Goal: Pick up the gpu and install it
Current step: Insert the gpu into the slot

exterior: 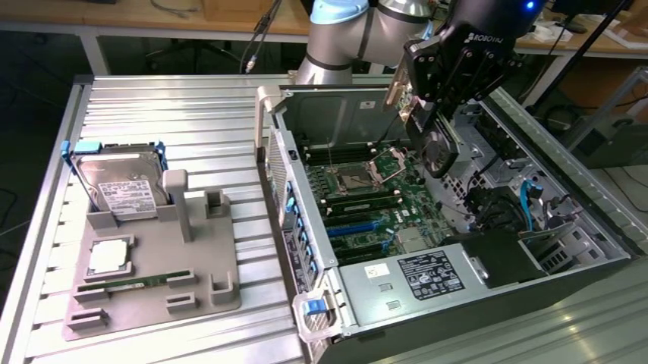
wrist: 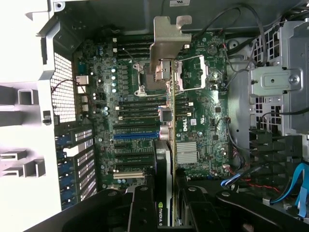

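A ribbed grey metal table lies in the near ground, its slats running left to right. Beyond its far edge stands a wooden workbench on white legs, with dark floor beneath. On the exterior view's right are another wooden bench and a grey box. The light is even.

The gpu has a tan-green circuit-board face, a black plastic fan and a dull bare-metal bracket. The gripper is smooth black with a slight gloss. At the exterior view's left, the table is ribbed grey metal. The holder is matt grey plastic, and the hard drive is shiny metal with a white paper label. The computer case is plain grey sheet metal.
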Available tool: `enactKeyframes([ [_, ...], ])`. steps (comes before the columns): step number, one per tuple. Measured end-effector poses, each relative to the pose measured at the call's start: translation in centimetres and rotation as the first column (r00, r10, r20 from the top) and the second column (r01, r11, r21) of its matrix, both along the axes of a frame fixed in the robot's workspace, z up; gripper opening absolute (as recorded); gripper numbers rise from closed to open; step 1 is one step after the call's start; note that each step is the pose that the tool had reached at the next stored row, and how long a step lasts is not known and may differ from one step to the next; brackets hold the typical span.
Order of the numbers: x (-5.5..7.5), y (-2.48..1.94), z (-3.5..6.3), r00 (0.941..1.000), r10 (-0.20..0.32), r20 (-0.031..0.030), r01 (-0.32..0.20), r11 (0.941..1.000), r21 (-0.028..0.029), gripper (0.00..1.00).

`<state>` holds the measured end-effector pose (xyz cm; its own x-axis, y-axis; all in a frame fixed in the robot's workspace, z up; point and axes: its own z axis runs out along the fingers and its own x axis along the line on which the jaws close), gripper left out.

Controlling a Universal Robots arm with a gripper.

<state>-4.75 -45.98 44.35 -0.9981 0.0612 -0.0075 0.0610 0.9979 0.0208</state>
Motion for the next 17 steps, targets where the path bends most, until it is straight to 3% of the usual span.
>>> enactKeyframes([
  [17, 0.0, 0.0, 0.0, 0.9996, 0.03, 0.0, -0.03, 0.9996, 0.0, 0.27],
])
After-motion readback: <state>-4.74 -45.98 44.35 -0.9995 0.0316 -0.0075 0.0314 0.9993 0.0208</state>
